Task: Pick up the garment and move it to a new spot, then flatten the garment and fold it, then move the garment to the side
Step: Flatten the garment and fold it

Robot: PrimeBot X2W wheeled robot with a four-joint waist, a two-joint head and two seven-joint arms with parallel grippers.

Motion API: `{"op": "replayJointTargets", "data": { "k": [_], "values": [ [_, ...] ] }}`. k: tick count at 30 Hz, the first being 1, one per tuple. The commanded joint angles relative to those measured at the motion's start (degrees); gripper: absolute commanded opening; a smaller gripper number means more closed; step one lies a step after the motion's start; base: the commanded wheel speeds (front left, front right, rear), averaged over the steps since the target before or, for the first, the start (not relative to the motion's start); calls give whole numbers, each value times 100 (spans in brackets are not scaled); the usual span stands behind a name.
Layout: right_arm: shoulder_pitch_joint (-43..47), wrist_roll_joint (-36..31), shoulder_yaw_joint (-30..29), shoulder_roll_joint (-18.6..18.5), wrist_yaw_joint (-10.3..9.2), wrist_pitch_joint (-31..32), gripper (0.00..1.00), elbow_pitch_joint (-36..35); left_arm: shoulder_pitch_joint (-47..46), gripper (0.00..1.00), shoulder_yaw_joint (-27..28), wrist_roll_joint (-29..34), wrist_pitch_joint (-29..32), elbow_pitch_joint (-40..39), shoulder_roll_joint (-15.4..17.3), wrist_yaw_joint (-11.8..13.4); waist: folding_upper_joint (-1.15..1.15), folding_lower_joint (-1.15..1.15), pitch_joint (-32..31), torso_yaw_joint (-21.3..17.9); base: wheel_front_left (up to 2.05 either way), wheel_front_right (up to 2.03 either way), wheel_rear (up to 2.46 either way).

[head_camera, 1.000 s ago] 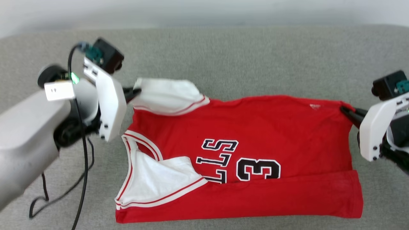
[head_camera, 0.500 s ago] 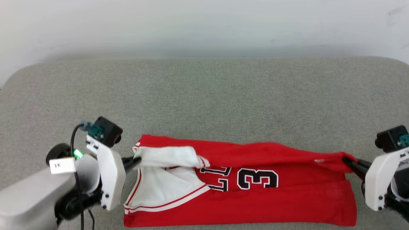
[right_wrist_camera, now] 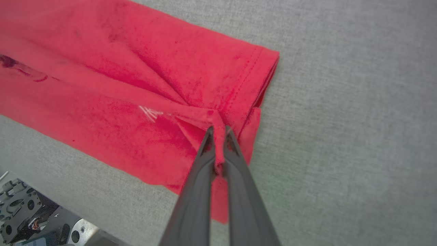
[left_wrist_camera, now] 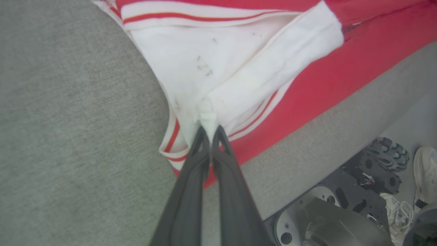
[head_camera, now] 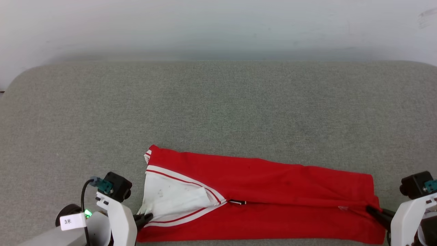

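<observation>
The garment [head_camera: 259, 198], a red jersey T-shirt with white sleeves and striped trim, lies folded into a long band near the front edge of the grey surface [head_camera: 218, 109]. Its printed letters are almost wholly folded under. At the band's lower left corner my left gripper [head_camera: 147, 216] is shut on the white sleeve fabric [left_wrist_camera: 218, 75], pinched at the fingertips [left_wrist_camera: 209, 131]. On the lower right, my right gripper [head_camera: 370, 209] is shut on a tuck of the red hem [right_wrist_camera: 211, 116], fingertips [right_wrist_camera: 218, 131] close together.
The grey padded surface runs wide behind the garment up to a pale wall [head_camera: 218, 27]. In the left wrist view, the surface's front edge, the robot's dark base [left_wrist_camera: 341, 212] and a white shoe [left_wrist_camera: 425, 167] on the floor show at the lower right.
Both grippers have drawn the far edge of the garment toward the front, folding it over itself and covering the letters and number. The head camera also tilted up.
</observation>
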Motion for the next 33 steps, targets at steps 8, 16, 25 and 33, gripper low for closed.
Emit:
{"op": "replayJointTargets", "data": {
  "k": [8, 16, 25, 33],
  "values": [
    [260, -33, -10, 196, -5, 59, 100, 121, 292, 100, 24, 15, -277, 435, -233, 24, 0, 0, 40, -16, 0, 0, 0],
    [369, 300, -351, 40, -5, -128, 100, -208, 482, 100, 435, 95, -1406, 575, -351, 337, 0, 0, -181, -16, 0, 0, 0],
    [535, 798, -1029, -351, -5, 111, 100, -423, 824, 100, 1163, 511, -2506, 520, -473, 1245, 0, 0, -214, 131, 0, 0, 0],
    [514, 1039, -1237, -456, -5, 819, 100, -242, 1603, 100, 2977, 2131, -2534, 102, -1057, 1813, 0, 0, -44, 380, 0, 0, 0]
  ]
}}
